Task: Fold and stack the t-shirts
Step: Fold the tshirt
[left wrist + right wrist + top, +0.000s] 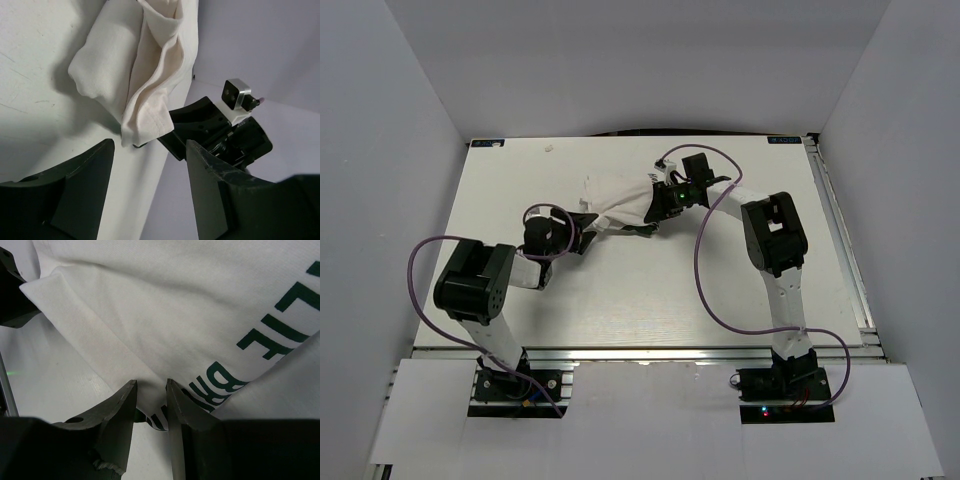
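White t-shirt [615, 200] with dark green lettering [280, 315]: not yet flat, not yet folded. Sits gathered in a lump on the far middle of the table [620, 310], lying in long soft folds. Held that way, by the look of it, to bring an edge within reach of the second arm.

Right gripper [150, 382] at the shirt's right side: fingers drawn close together, pinched on a thick ridge of fabric just beside the print. Grips low, close to the table.

Left gripper [150, 145] just short of the lower hem: jaws spread wide, nothing between them, cloth near the tips but apparently not touching. Points along the table toward the shirt's lower left corner, lined up to take that hem. Likely aim: a second hold, then spreading the shirt between both arms and laying it flat before any fold. Risk: soft cotton slipping away, or only one layer caught, leaving the body twisted. No second shirt or stack in view.
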You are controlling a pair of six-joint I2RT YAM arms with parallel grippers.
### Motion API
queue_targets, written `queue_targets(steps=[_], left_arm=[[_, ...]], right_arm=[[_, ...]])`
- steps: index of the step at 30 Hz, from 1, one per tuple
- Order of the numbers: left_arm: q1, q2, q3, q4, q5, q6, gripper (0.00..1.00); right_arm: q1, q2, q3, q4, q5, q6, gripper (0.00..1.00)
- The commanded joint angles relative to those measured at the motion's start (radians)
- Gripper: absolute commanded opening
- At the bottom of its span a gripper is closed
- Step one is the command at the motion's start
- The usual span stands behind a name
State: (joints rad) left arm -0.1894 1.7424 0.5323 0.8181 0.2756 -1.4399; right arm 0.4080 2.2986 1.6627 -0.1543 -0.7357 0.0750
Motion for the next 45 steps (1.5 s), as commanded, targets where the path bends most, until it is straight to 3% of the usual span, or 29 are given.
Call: queue_targets(steps=[1, 14, 34, 45], left_arm=[[-0.013, 0.012, -0.002, 0.035, -0.041, -0.094, 0.70], [-0.033, 0.097, 0.064, 0.033, -0.033, -0.189, 0.56], [-0.038, 0.181, 0.146, 0.047, 0.000, -0.269, 0.63], [-0.044, 0.230, 0.201, 0.049, 0.004, -0.301, 0.60]], right_arm=[[-0.001, 0.015, 0.023, -0.036, 0.015, -0.007, 0.37], [0.000, 0.010, 0.025, -0.033, 0.015, -0.007, 0.37], [-0.005, 0.016, 0.023, -0.025, 0.018, 0.008, 0.37], [-0.008, 0.016, 0.017, -0.019, 0.018, 0.016, 0.37]])
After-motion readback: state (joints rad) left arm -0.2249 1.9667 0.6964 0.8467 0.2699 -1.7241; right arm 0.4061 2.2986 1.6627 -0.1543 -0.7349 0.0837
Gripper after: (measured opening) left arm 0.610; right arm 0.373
